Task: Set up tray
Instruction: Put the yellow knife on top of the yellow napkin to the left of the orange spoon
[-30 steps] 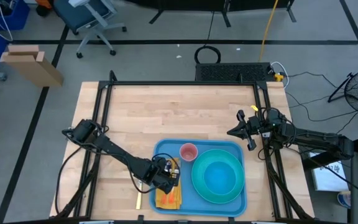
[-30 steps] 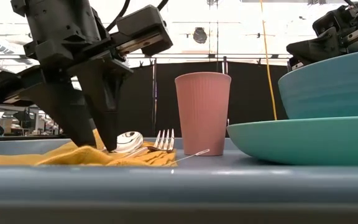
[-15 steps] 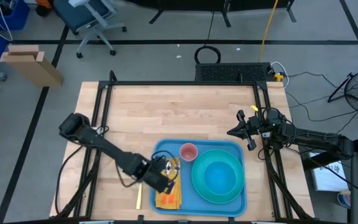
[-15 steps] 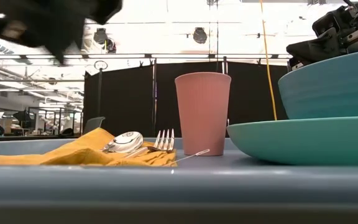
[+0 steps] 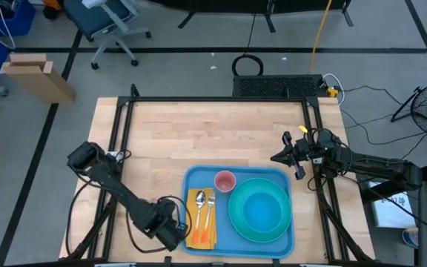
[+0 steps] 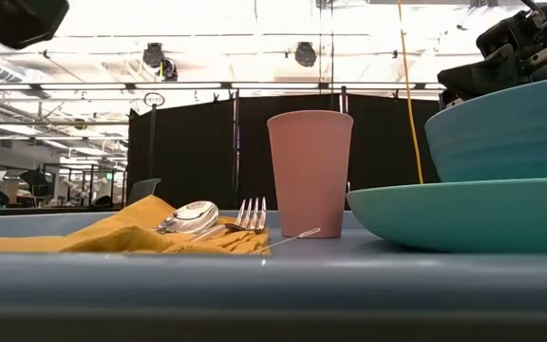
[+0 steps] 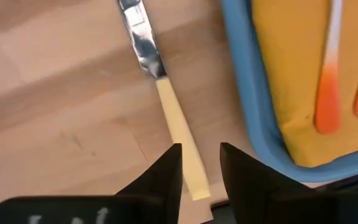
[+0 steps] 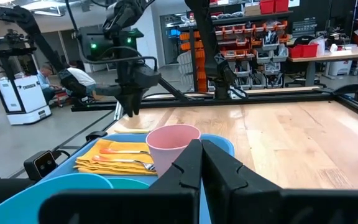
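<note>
The blue tray [image 5: 196, 178] lies at the table's near edge. On it a yellow napkin [image 5: 201, 221] carries a spoon [image 5: 200, 206] and a fork [image 5: 210, 209]; a pink cup [image 5: 224, 180] stands upright, and a turquoise bowl [image 6: 511, 133] sits on a turquoise plate [image 6: 463, 214]. A knife [image 7: 178, 134] with a pale yellow handle lies flat on the wood just left of the tray. My left gripper [image 7: 201, 171] hangs open above the handle's end, pointing down, touching nothing. My right gripper [image 8: 201, 163] waits shut at the table's right edge.
The black frame rails [image 5: 213, 99] run along the table's far and side edges. Bare wood [image 5: 213, 137] spreads beyond the tray. The tray's raised rim [image 7: 253, 112] runs close beside the knife.
My left gripper has risen off the napkin in the tray and swung toward the table's left and near edges, ending over the knife beside the tray. The spoon and fork stay on the napkin.
</note>
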{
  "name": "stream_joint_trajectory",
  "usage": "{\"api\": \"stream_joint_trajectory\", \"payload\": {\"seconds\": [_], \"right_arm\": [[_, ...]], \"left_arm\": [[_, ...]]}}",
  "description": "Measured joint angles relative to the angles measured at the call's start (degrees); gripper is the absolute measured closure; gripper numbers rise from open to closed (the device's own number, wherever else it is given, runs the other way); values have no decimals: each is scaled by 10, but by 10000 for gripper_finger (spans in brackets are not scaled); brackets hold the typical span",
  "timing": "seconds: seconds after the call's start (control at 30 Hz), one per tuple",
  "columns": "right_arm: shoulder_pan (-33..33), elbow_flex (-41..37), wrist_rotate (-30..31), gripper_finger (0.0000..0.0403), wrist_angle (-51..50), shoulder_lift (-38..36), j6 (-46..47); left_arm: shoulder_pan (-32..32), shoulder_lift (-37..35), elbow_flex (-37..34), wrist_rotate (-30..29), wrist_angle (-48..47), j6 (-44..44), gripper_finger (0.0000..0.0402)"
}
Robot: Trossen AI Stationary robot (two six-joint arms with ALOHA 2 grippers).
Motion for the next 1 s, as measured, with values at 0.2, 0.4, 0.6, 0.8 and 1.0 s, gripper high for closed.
{"api": "stream_joint_trajectory", "payload": {"seconds": [0.2, 0.4, 0.6, 0.8, 1.0], "right_arm": [[0, 0, 0, 403, 0, 0, 2], [0, 0, 0, 403, 2, 0, 6], [0, 0, 0, 403, 2, 0, 6], [0, 0, 0, 403, 2, 0, 6], [0, 0, 0, 403, 2, 0, 6]], "left_arm": [[-12, 49, 0, 38, 69, 8, 220], [-9, 76, -1, 52, 52, -16, 116], [-9, 85, 0, 42, 32, -21, 71], [-14, 82, -29, 37, 65, -44, 122], [-16, 81, -43, 41, 77, -69, 224]]}}
